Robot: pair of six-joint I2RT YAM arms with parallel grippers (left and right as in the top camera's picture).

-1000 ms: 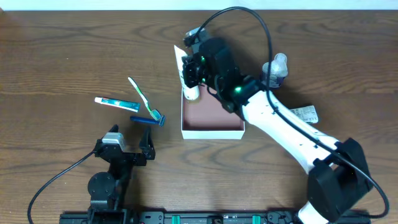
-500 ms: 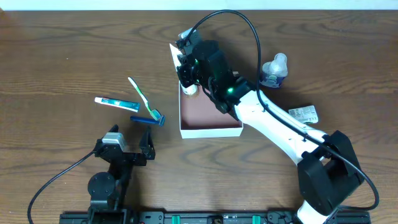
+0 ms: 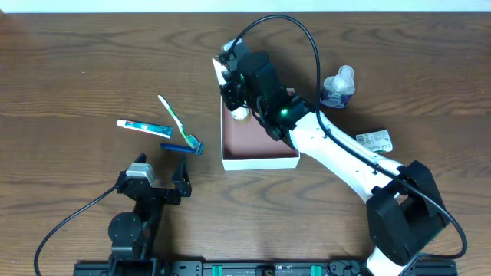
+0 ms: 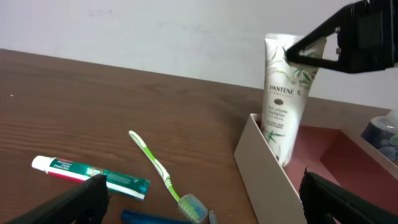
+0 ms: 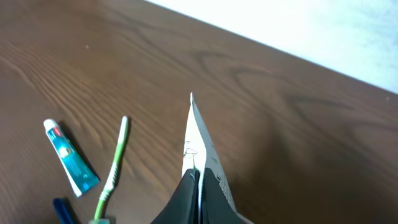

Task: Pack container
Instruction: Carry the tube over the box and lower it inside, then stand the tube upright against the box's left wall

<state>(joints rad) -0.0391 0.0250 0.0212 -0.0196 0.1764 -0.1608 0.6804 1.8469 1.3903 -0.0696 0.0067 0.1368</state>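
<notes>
The container (image 3: pixel 261 159) is a square white-walled box with a reddish-brown floor at the table's centre; it also shows in the left wrist view (image 4: pixel 268 169). My right gripper (image 3: pixel 232 83) is shut on the crimped top of a white Pantene tube (image 3: pixel 239 113). The tube (image 4: pixel 283 106) stands nearly upright with its cap end inside the container's far left corner. In the right wrist view the fingers (image 5: pixel 199 190) pinch the tube's flat seam (image 5: pixel 198 140). My left gripper (image 3: pixel 161 164) is open and empty, at the front left.
A green toothbrush (image 3: pixel 175 119), a toothpaste tube (image 3: pixel 143 127) and a blue razor (image 3: pixel 182 147) lie left of the container. A small clear bottle (image 3: pixel 337 86) and a printed sachet (image 3: pixel 374 140) lie to its right.
My right gripper has shifted a little toward the far left with the tube, whose cap end stays in the container's corner. The left arm has not moved.
</notes>
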